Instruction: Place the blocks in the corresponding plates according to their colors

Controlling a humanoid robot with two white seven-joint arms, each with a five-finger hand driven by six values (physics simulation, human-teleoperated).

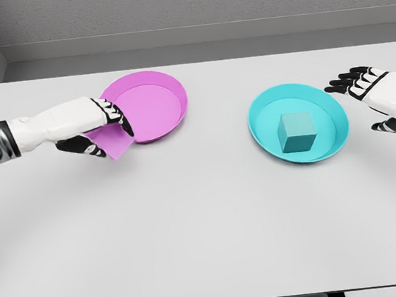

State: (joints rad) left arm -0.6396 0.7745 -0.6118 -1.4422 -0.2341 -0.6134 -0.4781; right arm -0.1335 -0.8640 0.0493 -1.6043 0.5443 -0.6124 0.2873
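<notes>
Left hand fingers pinch the pink block against the pink plate's near rim. Right hand is spread beside the teal plate holding the teal block. Clipping the rim could drop the block outside.

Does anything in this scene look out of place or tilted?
Only one thing: the pink block sits tilted in the left hand, overlapping the pink plate's near rim, not inside. The teal block rests flat in the teal plate. The right hand hovers open beside it.
</notes>
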